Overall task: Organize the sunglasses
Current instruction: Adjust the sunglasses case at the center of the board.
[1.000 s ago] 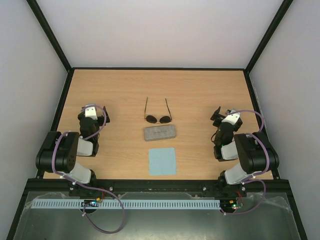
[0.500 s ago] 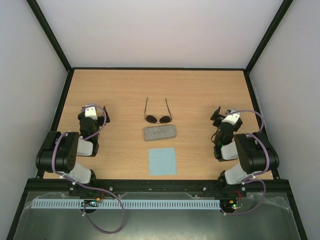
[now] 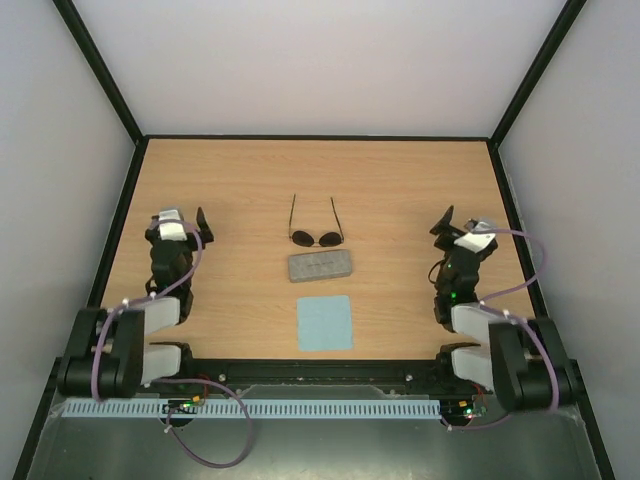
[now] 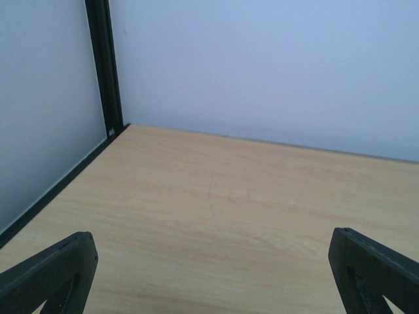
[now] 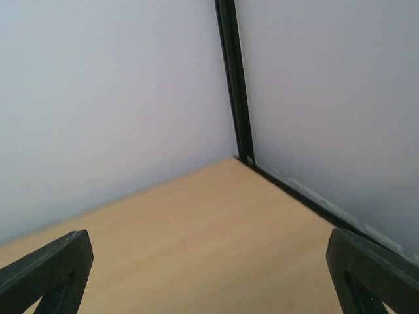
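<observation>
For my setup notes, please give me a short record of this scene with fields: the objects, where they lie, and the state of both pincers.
sunglasses: middle of the table, temple arms unfolded toward the far wall
case: grey, closed, just nearer than the sunglasses, narrow gap between them
cloth: light blue, flat, nearest the arm bases
left pincer: open, empty, at the left side
right pincer: open, empty, at the right side
progress: sunglasses not yet touched

A pale wooden table fills this booth, with plain white walls left, right and far, black posts rising at the far corners, and soft, even light.
</observation>
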`<action>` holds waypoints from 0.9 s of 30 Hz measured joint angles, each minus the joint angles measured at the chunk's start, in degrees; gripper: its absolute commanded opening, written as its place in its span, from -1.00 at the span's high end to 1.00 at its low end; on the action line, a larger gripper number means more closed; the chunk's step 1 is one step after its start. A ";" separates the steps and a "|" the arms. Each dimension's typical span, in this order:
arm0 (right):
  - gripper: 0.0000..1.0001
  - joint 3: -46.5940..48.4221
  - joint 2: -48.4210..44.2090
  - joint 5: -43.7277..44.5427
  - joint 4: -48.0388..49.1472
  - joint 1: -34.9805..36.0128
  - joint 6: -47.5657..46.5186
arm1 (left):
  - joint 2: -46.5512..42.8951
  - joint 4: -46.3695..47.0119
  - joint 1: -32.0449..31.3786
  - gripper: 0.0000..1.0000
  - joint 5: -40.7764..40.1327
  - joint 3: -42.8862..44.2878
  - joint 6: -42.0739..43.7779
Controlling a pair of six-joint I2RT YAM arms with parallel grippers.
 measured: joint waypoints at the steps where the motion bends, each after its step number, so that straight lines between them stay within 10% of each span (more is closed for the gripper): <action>1: -0.97 1.27 -3.74 -0.13 -3.39 0.00 0.90 | -3.17 -2.82 -0.28 -0.99 -0.02 0.37 -0.42; 13: -0.97 20.96 -32.15 -8.22 -46.69 -0.04 11.96 | -27.71 -42.27 -2.80 -0.99 5.18 22.62 -14.71; 19: -0.97 33.27 -28.02 -11.85 -62.60 -0.04 20.28 | -26.75 -61.35 -2.40 -0.99 12.13 36.20 -21.62; 27: -0.97 39.82 -14.93 -23.67 -74.88 0.04 23.23 | -28.63 -71.95 1.62 -0.99 23.26 31.98 -30.18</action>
